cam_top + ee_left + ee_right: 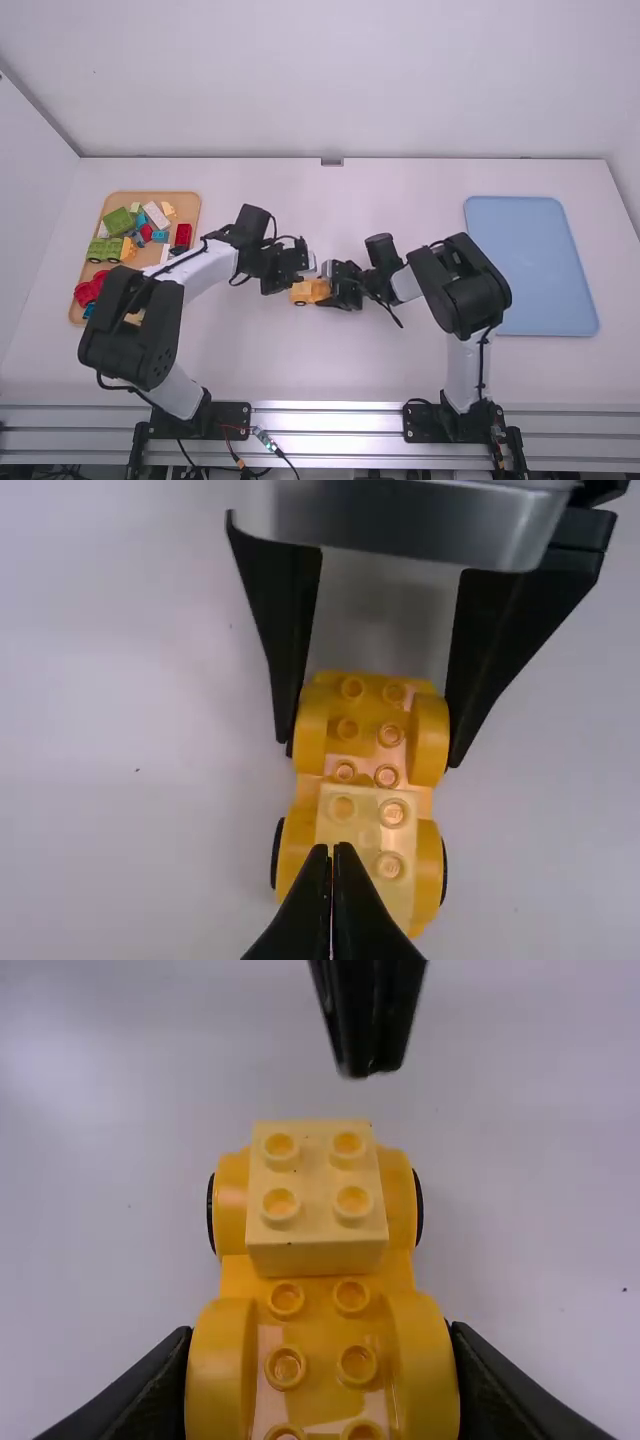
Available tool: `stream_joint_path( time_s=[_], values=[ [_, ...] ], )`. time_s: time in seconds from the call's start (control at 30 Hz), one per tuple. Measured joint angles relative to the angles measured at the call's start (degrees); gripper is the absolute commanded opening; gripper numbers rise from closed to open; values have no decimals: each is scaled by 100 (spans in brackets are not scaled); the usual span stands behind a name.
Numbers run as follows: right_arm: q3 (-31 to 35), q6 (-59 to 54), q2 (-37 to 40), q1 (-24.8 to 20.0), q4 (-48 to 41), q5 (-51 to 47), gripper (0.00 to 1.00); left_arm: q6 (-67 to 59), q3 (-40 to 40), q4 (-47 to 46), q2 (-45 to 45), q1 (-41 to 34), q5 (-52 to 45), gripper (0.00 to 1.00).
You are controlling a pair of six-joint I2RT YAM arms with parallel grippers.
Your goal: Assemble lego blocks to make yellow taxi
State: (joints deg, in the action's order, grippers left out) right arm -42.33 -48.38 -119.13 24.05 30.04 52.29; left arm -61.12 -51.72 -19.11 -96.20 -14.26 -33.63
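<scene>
Right gripper [330, 291] clamped on a yellow plastic toy car base [317, 1300]; left gripper's [293, 279] tips pressed together, empty.
The car base, in the middle of the white table [250, 350], bears a pale-yellow four-stud block [317, 1195] on its end nearer the left gripper; left of it lies a tan tray [150, 197] of coloured bricks [118, 221], right of it a flat blue tray [530, 265].

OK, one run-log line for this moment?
right gripper shut on yellow car base | pale yellow block on base | left gripper shut, empty
</scene>
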Motion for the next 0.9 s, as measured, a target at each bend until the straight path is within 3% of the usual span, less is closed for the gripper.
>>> stream_joint_path(
  time_s=[0.47, 0.9],
  values=[
    [0, -2, 0, 0, 0, -2, 45, 48, 487, 643, 0, 0, -540, 2],
    [0, 15, 0, 0, 0, 0, 45, 476, 710, 988, 11, 0, -317, 2]
  ],
)
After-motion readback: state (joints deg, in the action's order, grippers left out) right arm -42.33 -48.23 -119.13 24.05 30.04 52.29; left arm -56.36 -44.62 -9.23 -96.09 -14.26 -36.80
